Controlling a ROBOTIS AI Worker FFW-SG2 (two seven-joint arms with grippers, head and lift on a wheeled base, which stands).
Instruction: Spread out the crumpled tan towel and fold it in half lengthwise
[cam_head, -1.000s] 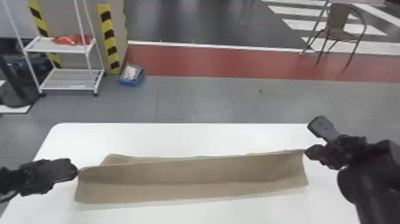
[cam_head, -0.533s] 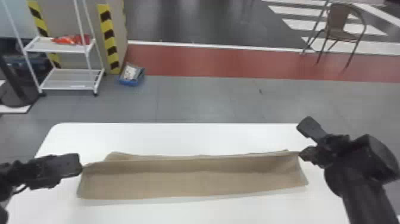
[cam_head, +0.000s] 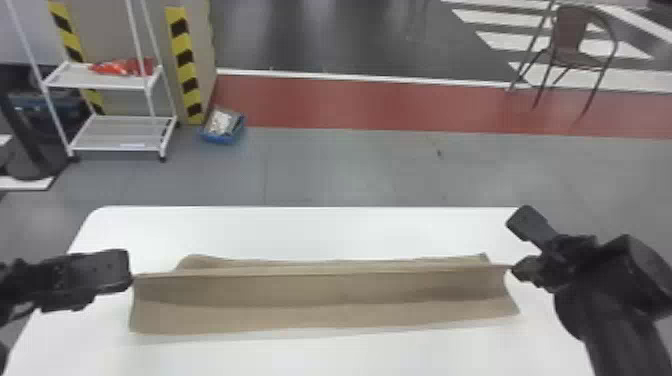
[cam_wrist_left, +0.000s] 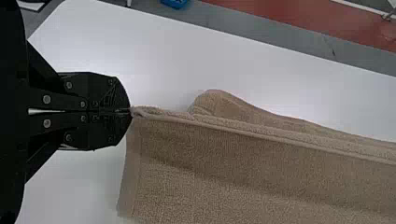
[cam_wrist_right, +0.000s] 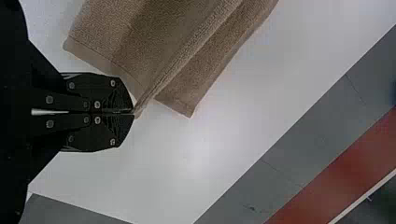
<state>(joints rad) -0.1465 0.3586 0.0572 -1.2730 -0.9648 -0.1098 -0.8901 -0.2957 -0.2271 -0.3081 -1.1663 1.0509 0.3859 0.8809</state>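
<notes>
We look forward and down at a white table (cam_head: 350, 232), where a tan towel (cam_head: 325, 300) stretches from side to side as a long, wide band, with a raised ridge running along its length. The near part slopes down from this ridge toward us and its lower edge lies on the tabletop; a narrower strip of the cloth shows beyond the ridge. At the towel's left end, we see the left gripper (cam_head: 131, 275) at the end of the ridge; in the left wrist view, the two flat black fingers of the left gripper (cam_wrist_left: 130, 111) are closed together, with the corner of the cloth pinched at their tips. At the other end, the right gripper (cam_head: 512, 270) comes in from the right side, and the right wrist view shows its fingers pressed together in the same way, with the cloth's other raised corner between the tips. The towel's side edges slant down from both pinched corners. On the grey floor past the table, we find a white wire shelf rack (cam_head: 117, 134) at the left with a blue bin (cam_head: 220, 138) beside it, a red floor band (cam_head: 375, 102) running across, and a brown chair (cam_head: 568, 30) at the far right.
</notes>
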